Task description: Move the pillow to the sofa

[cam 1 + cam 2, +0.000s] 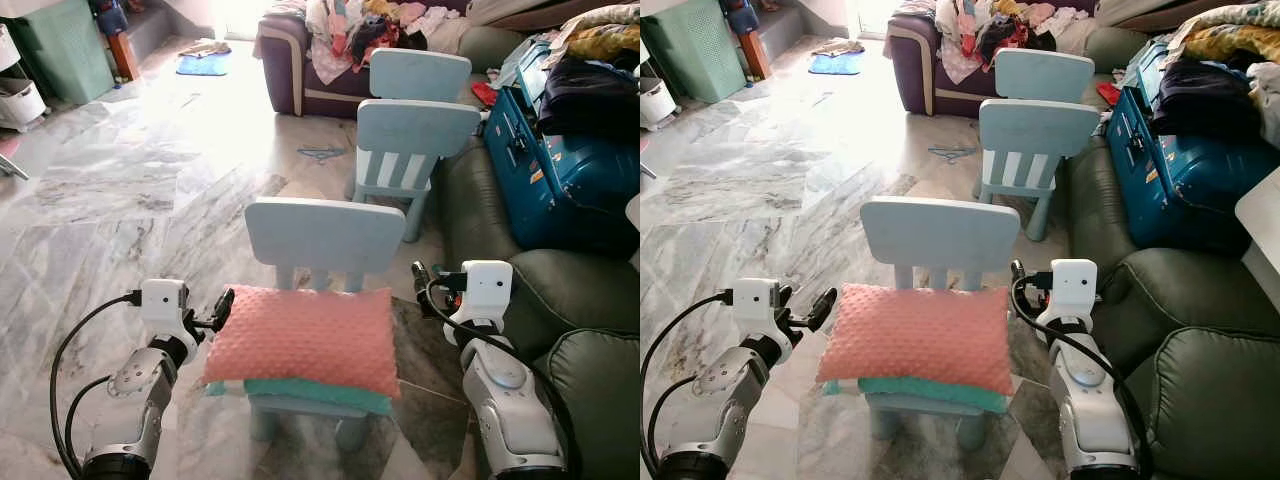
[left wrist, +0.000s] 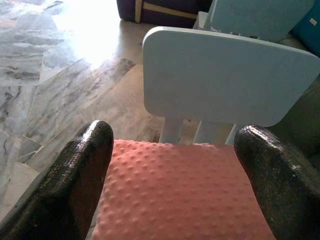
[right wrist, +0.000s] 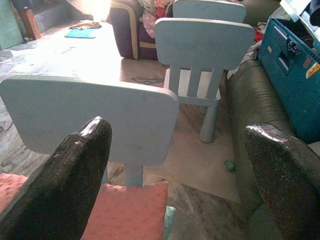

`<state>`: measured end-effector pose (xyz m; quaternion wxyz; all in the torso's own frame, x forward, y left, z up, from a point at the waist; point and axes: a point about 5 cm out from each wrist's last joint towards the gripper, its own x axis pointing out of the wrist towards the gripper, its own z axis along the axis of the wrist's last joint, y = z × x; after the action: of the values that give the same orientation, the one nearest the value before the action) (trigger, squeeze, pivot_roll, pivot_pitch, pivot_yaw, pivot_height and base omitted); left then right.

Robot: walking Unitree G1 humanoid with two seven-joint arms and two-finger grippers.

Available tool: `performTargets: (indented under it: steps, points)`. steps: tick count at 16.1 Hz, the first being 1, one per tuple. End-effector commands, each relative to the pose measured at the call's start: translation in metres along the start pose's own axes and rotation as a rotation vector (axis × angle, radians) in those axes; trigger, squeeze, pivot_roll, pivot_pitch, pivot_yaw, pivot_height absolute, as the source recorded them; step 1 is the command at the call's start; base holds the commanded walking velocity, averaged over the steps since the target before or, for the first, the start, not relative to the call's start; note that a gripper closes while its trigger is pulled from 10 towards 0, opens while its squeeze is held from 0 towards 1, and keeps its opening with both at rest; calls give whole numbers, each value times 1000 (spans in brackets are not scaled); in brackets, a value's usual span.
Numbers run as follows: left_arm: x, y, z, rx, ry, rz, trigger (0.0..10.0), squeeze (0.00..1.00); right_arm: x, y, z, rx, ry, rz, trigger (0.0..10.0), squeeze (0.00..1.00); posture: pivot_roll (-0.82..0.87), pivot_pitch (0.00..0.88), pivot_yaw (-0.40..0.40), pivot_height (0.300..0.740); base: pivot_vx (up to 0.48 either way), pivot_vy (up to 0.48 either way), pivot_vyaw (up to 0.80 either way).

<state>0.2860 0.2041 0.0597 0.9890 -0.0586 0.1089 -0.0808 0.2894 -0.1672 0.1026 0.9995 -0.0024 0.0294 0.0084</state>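
A pink dotted pillow (image 1: pixel 305 338) lies on a teal cushion on the seat of a small light-blue chair (image 1: pixel 325 235) right in front of me. My left gripper (image 1: pixel 222 308) is open at the pillow's left edge; the left wrist view has the pillow (image 2: pixel 180 195) between its spread fingers (image 2: pixel 80 185). Open too, my right gripper (image 1: pixel 420 278) hangs beside the chair's right rear corner, apart from the pillow (image 3: pixel 130 207). The dark green sofa (image 1: pixel 570 300) is just to my right.
Two more light-blue chairs (image 1: pixel 415 150) stand behind the first. A blue suitcase (image 1: pixel 550 160) and clothes lie on the green sofa further back. A purple sofa (image 1: pixel 300 60) piled with laundry stands at the far side. Marble floor (image 1: pixel 120 200) spreads out to the left.
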Motion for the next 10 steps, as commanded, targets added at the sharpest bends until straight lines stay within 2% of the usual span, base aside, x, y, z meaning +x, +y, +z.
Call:
performTargets:
  steps: [1, 10]
  points:
    - [-1, -1, -1, 7, 6, -9, 10000, 0, 0, 0, 1, 0, -7, 4, 10000, 0, -52, 114, -21, 740, 0, 0, 0]
    - [-2, -2, -1, 9, 11, -11, 10000, 0, -1, 1, 1, 0, -5, 9, 10000, 0, -54, 119, -20, 740, 0, 0, 0]
